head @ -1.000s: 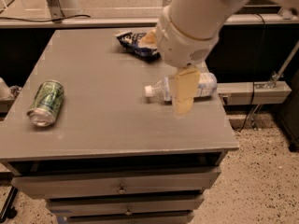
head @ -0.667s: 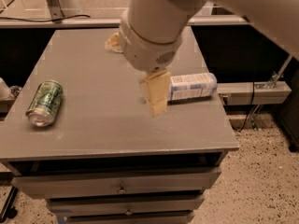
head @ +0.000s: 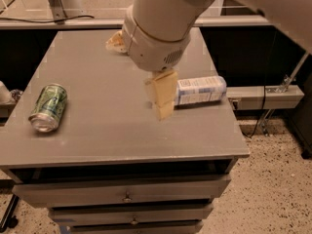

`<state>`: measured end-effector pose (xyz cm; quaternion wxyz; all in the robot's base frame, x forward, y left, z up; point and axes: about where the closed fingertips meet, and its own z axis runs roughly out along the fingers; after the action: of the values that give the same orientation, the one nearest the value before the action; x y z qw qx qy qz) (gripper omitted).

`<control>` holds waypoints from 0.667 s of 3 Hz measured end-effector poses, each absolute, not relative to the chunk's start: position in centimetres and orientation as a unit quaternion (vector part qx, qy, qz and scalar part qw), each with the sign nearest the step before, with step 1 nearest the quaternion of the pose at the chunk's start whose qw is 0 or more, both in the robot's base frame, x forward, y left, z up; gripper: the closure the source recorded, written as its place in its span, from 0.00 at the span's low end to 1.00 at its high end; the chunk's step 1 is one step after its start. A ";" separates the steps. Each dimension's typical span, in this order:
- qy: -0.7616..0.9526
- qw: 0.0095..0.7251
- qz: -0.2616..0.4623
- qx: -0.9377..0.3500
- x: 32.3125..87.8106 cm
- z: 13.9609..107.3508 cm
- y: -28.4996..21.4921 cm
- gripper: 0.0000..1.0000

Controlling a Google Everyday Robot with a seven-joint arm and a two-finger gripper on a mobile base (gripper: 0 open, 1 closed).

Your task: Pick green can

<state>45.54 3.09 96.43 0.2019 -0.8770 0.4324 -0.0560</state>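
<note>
The green can (head: 48, 107) lies on its side near the left edge of the grey cabinet top (head: 105, 135), its silver end toward the front. My gripper (head: 162, 95), with pale yellow fingers, hangs from the large white arm over the middle of the top, well to the right of the can and not touching it. It holds nothing that I can see. The clear plastic bottle (head: 201, 90) with a blue-white label lies on its side just right of the gripper, partly hidden behind it.
A crumpled snack bag (head: 117, 41) lies at the back of the top, mostly hidden by the arm. Drawers (head: 126, 195) run below the front edge. A metal rail (head: 265, 96) and cable stand to the right, above a speckled floor.
The arm and gripper have moved left across the top, from over the bottle toward the middle. The bottle's cap end is now hidden. The can has not moved.
</note>
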 end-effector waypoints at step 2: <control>0.299 0.235 -0.033 -0.924 49.6 96.0 10.7 0.00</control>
<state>49.61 10.71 95.99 0.2348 -0.9245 0.2985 -0.0335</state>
